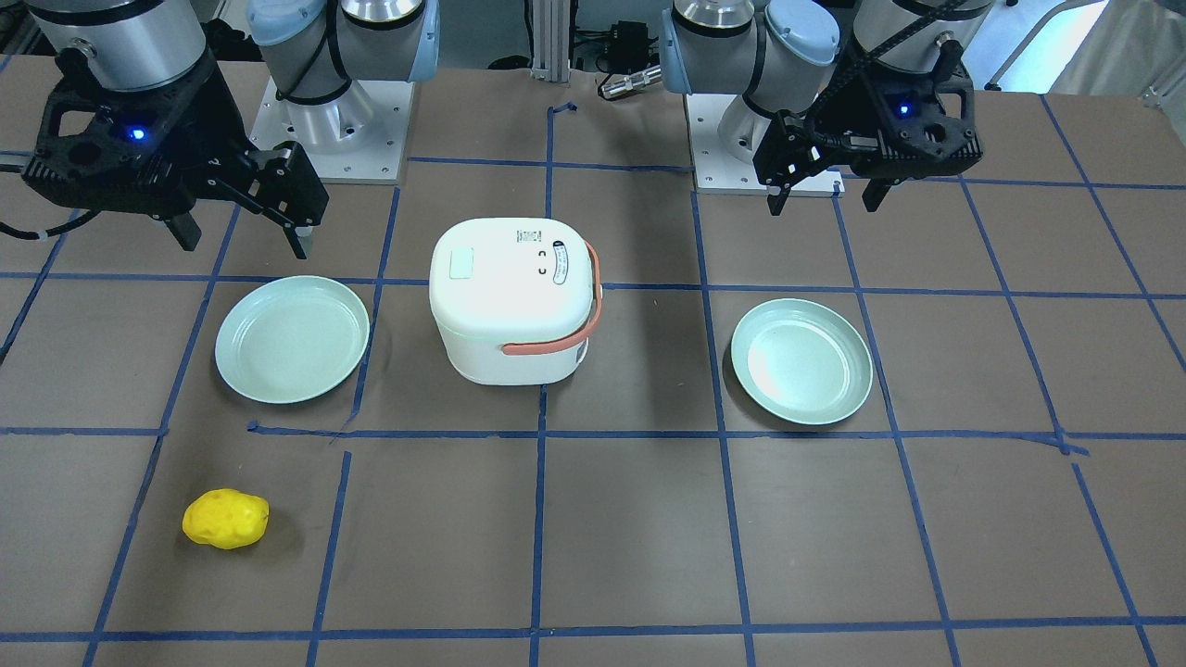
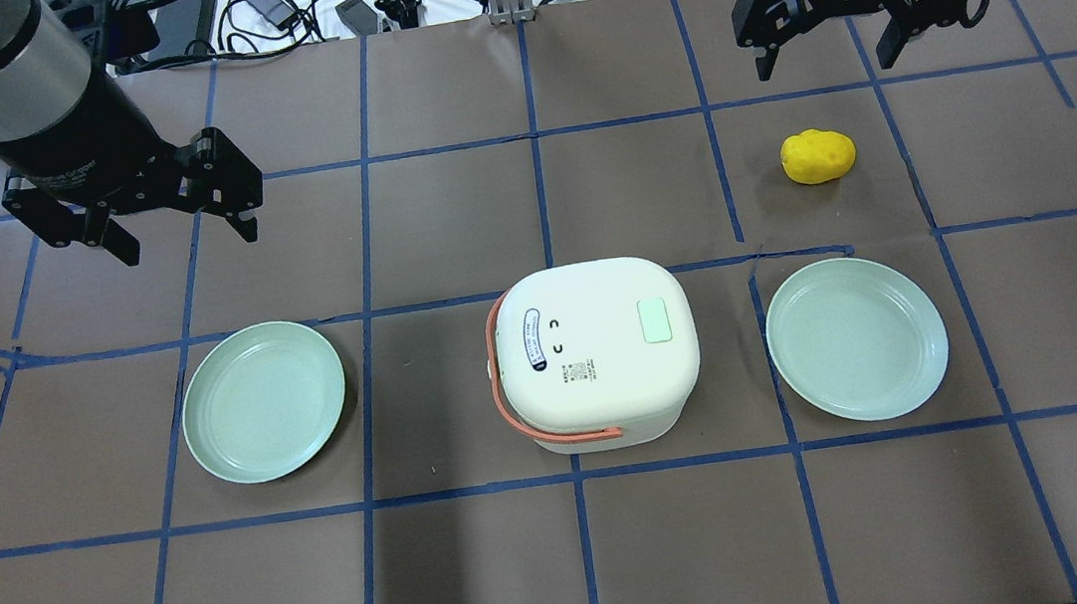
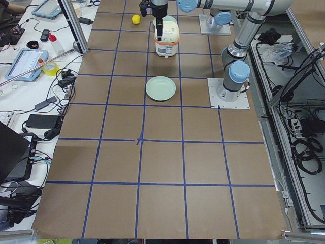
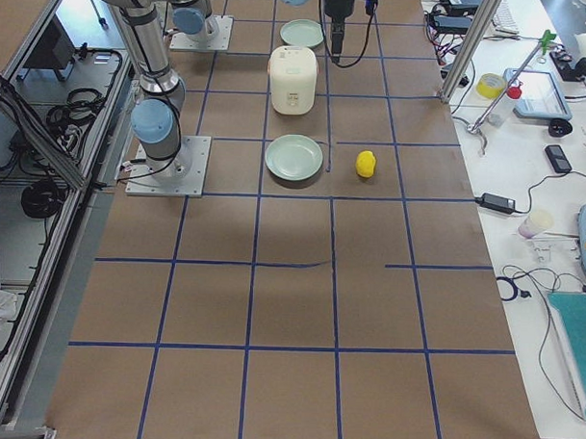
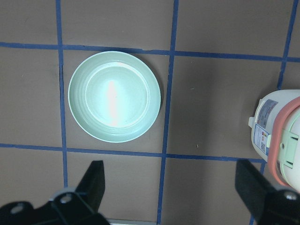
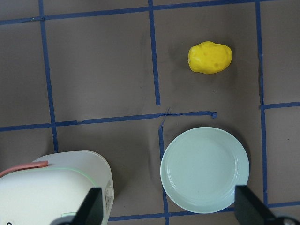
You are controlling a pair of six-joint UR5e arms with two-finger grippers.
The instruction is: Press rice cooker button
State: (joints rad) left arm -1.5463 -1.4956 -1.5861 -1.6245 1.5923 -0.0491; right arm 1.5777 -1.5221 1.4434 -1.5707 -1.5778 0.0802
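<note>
the rice cooker (image 2: 594, 351) stands upright at the middle of the tabletop (image 2: 486, 568), between two pale green plates and touching neither. its lid is shut. its slightly longer side runs across the robot from left to right. the pale green button (image 2: 654, 320) on the lid lies toward the robot's right, and the orange handle (image 2: 510, 415) is folded down around the left end. the left plate (image 2: 264, 401) and right plate (image 2: 856, 339) both lie bare. a yellow lump (image 2: 817, 156) sits beyond the right plate. the left pincer (image 2: 188, 237) and right pincer (image 2: 824, 67) hang above the tabletop, fingers apart, gripping nothing, well away from the cooker.
</note>
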